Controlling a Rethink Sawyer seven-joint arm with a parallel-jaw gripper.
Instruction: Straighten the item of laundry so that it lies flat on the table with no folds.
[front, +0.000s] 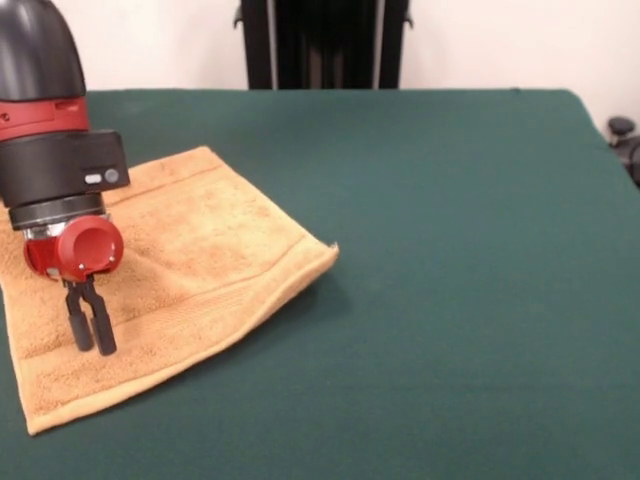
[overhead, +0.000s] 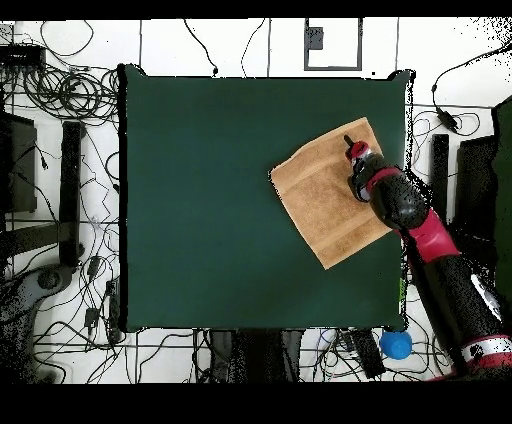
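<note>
I see the towel (front: 170, 270) on the green table (front: 450, 250). In the front view it sits at the left side, and part of it runs out past the left edge of the picture. From above, the towel (overhead: 325, 195) is near one side edge of the table (overhead: 200, 200), turned like a diamond. It looks mostly flat. The corner toward the middle of the table is lifted a little, and the edge there looks doubled over. My gripper (front: 90, 335) hangs over the towel, near its front part. Its two black fingers (front: 103, 330) point down and sit close together, holding nothing. I cannot tell if the tips touch the cloth. From above, the arm (overhead: 420, 225) reaches in over the table's side edge.
</note>
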